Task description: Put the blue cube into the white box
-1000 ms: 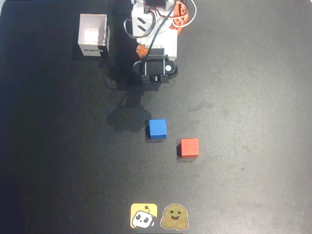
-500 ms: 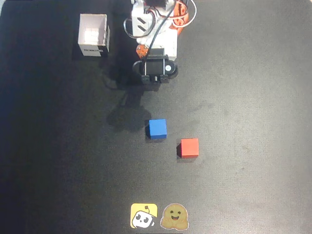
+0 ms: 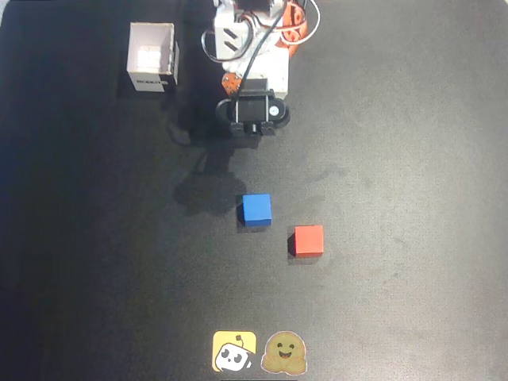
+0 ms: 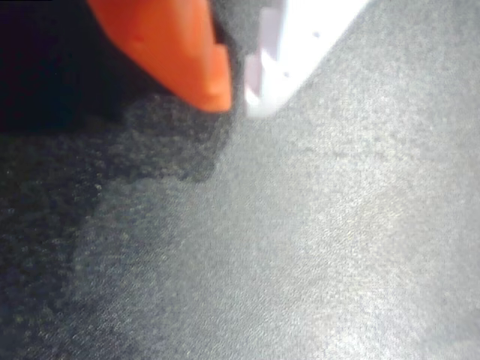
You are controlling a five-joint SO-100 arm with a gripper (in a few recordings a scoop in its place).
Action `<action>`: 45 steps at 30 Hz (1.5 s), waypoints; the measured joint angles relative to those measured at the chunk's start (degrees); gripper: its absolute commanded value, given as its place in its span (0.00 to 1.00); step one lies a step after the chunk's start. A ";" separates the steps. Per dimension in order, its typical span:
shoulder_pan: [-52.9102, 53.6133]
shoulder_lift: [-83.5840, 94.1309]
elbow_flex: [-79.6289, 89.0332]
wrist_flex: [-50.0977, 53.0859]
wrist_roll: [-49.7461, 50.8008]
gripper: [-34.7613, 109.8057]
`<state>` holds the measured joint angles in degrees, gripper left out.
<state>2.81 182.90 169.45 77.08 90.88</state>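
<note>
Blue cube [image 3: 256, 209] well below-right of white box [image 3: 152, 57], red cube [image 3: 308, 240] just past it; gripper [image 4: 238, 96] nearly closed, holding nothing.

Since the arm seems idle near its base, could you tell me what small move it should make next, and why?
Probably reach forward and open over the blue cube: it lies untouched on the table, apart from the red cube, while the gripper looks shut and empty, and the white box waits beside the base.

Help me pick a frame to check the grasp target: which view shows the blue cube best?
The overhead view. The blue cube sits whole and unblocked on the dark table, up-left of the red cube. The wrist view gives just the gripper fingertips, near together, over bare table, no cube.
</note>
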 measured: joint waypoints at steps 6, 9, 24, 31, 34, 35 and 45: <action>0.00 0.00 0.00 -5.36 -1.58 0.24; 0.00 -2.64 -1.93 -7.56 -3.69 0.24; 3.60 -55.55 -38.85 -16.26 -16.79 0.24; 0.70 -68.38 -48.34 -17.58 -15.03 0.25; -1.23 -71.37 -50.01 -17.75 -12.57 0.26; -1.76 -72.25 -50.36 -17.75 -11.87 0.26; -3.78 -75.94 -50.54 -18.46 -8.88 0.32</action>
<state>-0.97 106.96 118.92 58.62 82.00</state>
